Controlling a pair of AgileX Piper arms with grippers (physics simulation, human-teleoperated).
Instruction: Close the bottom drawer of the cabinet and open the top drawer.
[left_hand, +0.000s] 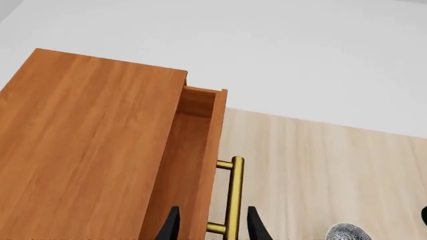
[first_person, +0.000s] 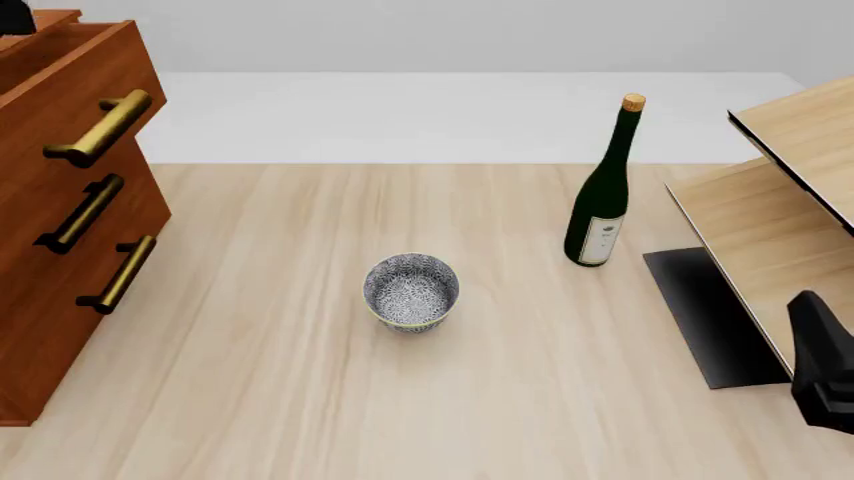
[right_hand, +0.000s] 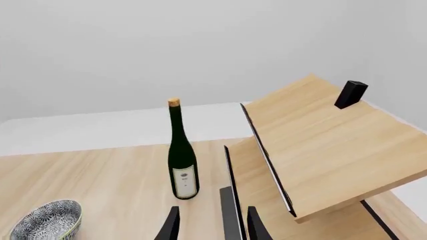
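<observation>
The reddish-brown cabinet (first_person: 30, 262) stands at the table's left edge. Its top drawer (first_person: 83, 78) is pulled out a little and juts past the two below. Its brass handle (first_person: 100, 128) is free in the front view. The bottom drawer (first_person: 54, 345) sits flush with the cabinet front. In the left wrist view the top drawer (left_hand: 199, 150) is partly open. My left gripper (left_hand: 213, 226) is open, its fingers (left_hand: 172, 226) astride the drawer front and brass handle (left_hand: 233, 195). My right gripper (right_hand: 212, 226) is open and empty, far right near the shelf.
A patterned bowl (first_person: 411, 290) sits mid-table. A dark green wine bottle (first_person: 601, 200) stands right of it. A pale wood shelf unit (first_person: 787, 190) with a black base (first_person: 707, 310) fills the right side. The right arm (first_person: 821, 370) shows at the lower right.
</observation>
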